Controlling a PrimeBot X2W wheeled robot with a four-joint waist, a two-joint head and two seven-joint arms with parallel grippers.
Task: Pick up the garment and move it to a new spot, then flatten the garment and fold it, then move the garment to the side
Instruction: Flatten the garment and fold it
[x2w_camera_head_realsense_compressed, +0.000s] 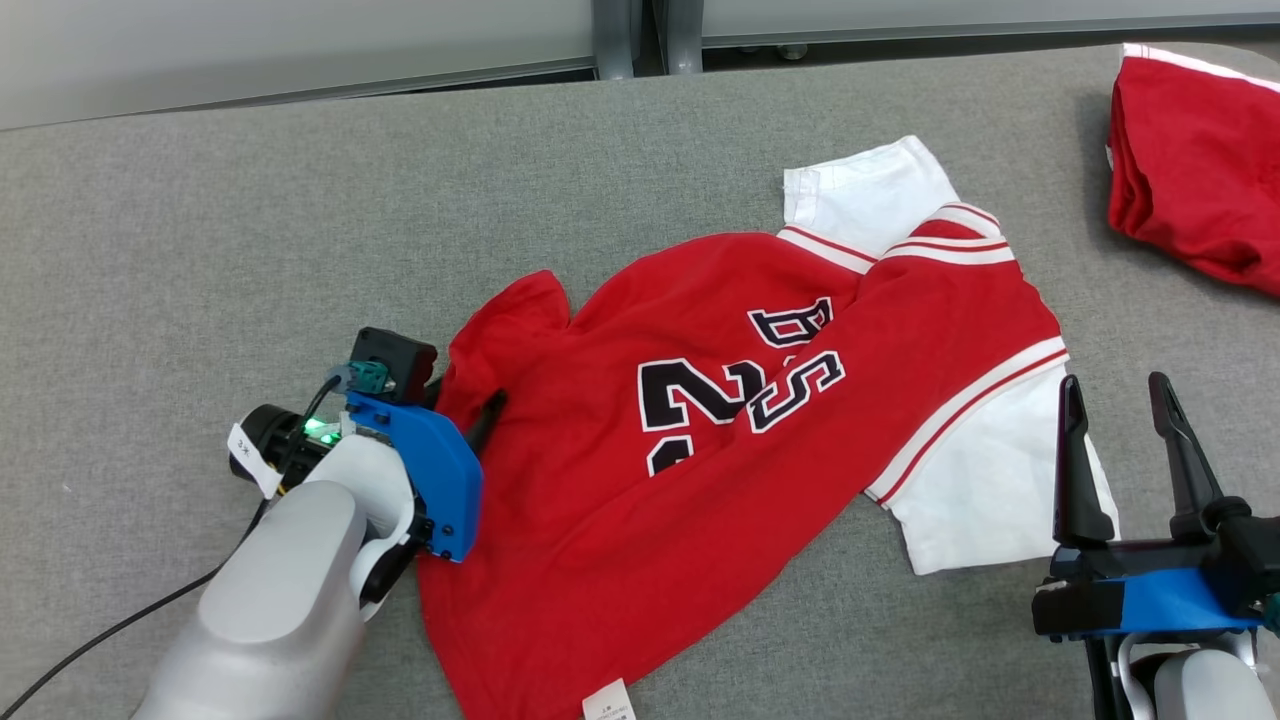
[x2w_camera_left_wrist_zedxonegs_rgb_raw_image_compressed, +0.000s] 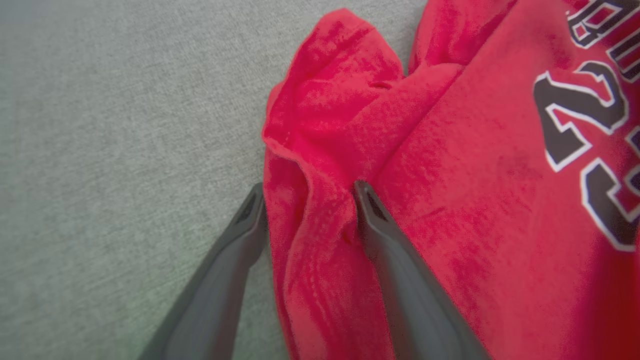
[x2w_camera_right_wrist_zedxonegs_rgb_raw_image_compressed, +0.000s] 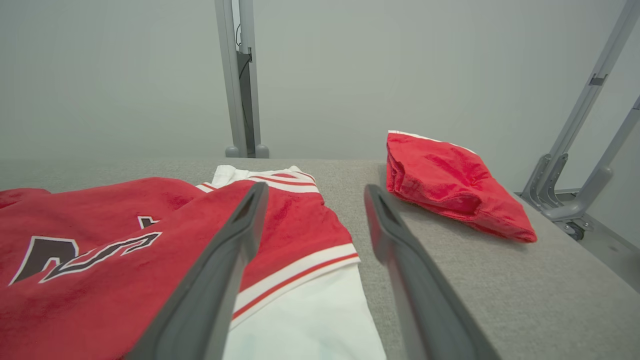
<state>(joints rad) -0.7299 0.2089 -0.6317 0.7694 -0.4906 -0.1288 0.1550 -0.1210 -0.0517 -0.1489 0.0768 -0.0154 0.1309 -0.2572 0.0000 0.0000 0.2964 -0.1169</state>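
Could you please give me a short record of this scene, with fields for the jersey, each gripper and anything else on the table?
jersey: red with white sleeves, lying rumpled on the grey table
left gripper: open, fingers astride a bunched fold at the jersey's edge
right gripper: open, empty, near a white sleeve
other: second red garment, at the table's far right

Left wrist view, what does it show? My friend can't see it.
The left gripper has its two dark fingers open around a bunched-up fold at the edge of a red jersey, which lies on a grey table. At the right, the jersey has black numbers with white outlines.
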